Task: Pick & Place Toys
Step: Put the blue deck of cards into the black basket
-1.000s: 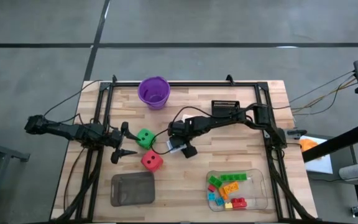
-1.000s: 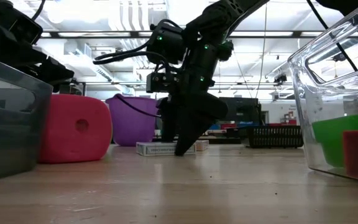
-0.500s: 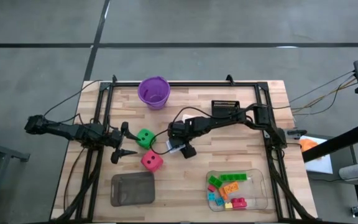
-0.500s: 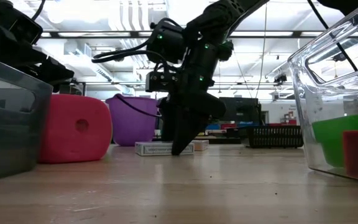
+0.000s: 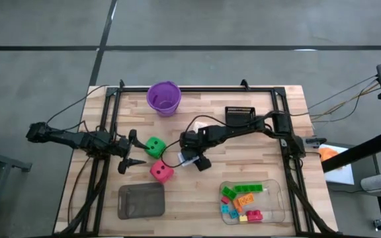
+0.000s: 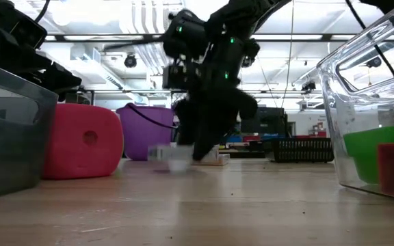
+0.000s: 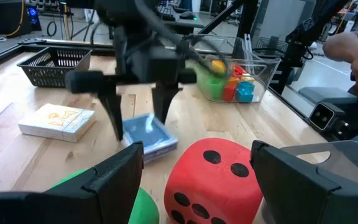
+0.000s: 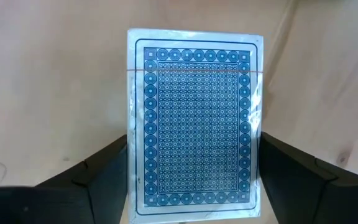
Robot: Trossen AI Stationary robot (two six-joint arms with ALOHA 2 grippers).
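Note:
A pack of blue-backed cards (image 8: 192, 124) sits between the fingers of my right gripper (image 5: 194, 160) near the table's middle. It also shows in the left wrist view as the pack (image 7: 149, 140). A second, pale card box (image 7: 58, 121) lies flat on the wood beyond it. The green die (image 5: 154, 147) and the red die (image 5: 161, 171) rest on the table just right of my left gripper (image 5: 129, 151). That gripper waits open, with nothing between its fingers. Coloured bricks (image 5: 242, 198) lie in the clear tray. My right gripper pinches the card pack by its two long sides (image 8: 130, 163) between its two fingers (image 8: 98, 180). The fingers come steeply from above, and the pack's patterned face is turned toward the wrist. The pack sits tilted; I cannot tell whether its lower end touches the table.
A purple cup (image 5: 164, 98) stands at the far edge, with a black basket (image 5: 241, 114) to its right. A grey tray (image 5: 141, 200) and the clear tray (image 5: 276, 198) sit at the near edge. A person's hand (image 7: 353, 46) shows beyond the table.
The card pack lay flat on the table beside the other box. It now shows blurred, shifted and a little raised under my right gripper. The other box has stayed in place.

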